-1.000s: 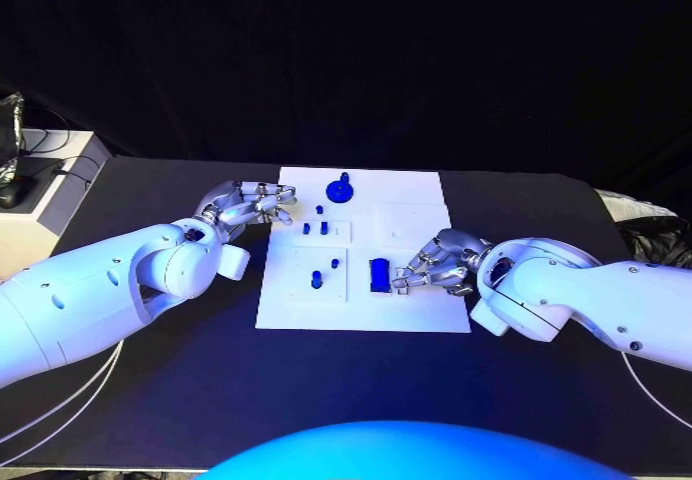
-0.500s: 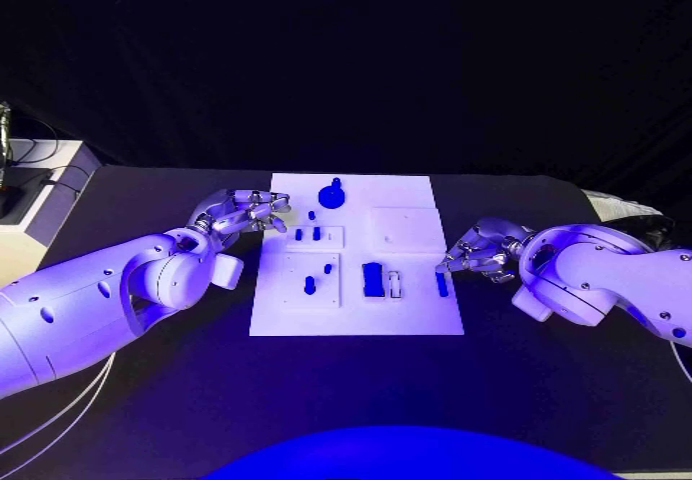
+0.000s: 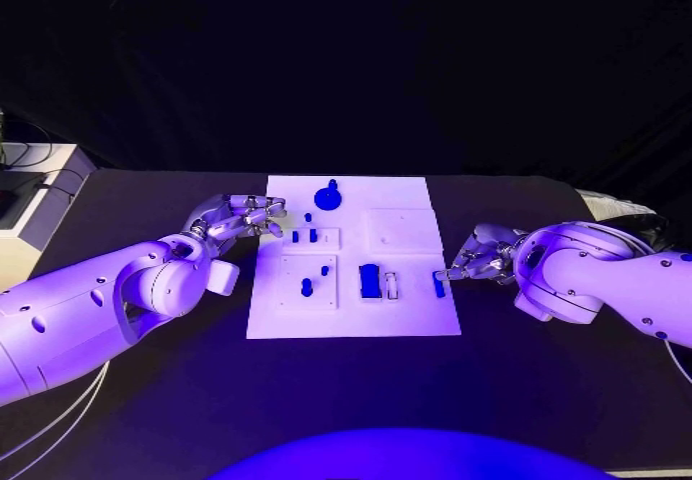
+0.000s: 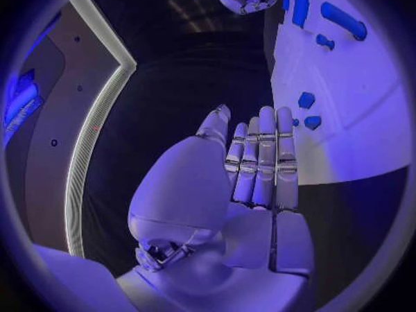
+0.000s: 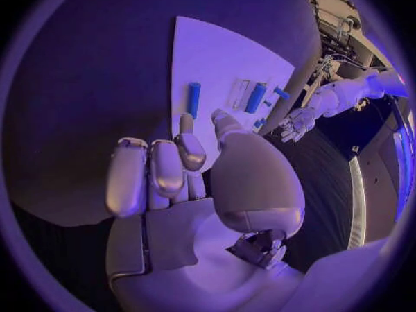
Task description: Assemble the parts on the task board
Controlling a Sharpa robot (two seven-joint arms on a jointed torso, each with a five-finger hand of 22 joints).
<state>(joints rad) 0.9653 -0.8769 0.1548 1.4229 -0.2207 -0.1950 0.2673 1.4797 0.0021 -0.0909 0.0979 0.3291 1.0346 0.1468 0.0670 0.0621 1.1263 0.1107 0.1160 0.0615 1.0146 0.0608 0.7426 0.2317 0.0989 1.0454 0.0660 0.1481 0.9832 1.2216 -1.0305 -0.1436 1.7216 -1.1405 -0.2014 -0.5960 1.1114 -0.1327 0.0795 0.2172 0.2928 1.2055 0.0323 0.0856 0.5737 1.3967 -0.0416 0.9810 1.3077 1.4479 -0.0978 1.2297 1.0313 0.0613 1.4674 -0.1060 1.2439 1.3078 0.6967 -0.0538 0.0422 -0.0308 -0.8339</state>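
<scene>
White task board (image 3: 411, 305) sat mid-table on black table (image 3: 173, 400), blue parts spread across it. Right hand (image 3: 476, 262) hung just off the board's right edge, fingers loosely curled, holding nothing as far as the right wrist view showed; fingertips (image 5: 193, 151) pointed toward a long blue bar (image 3: 440, 285) lying flat near that edge. Left hand (image 3: 238, 215) hovered at the board's left edge, fingers straight and close together in the left wrist view, empty, not touching the board.

Other parts: round knobbed piece (image 3: 329, 196) at the far end, two short pegs (image 3: 303, 236) upright in a small raised plate, two more blue bits (image 3: 315, 280) on the near-left plate, a taller blue block (image 3: 371, 281) mid-board with a pale slot (image 3: 391, 284) just beside it.

Judged step: right hand going for the bar. To do it well, come from above, pinch it across its narrow sides near its middle, lift straight so it doesn't skid off the edge. Left hand hovered idle above the board's edge, not steadying it. Keep clear of the block beside the slot. Which socket takes the bar, could not tell.
</scene>
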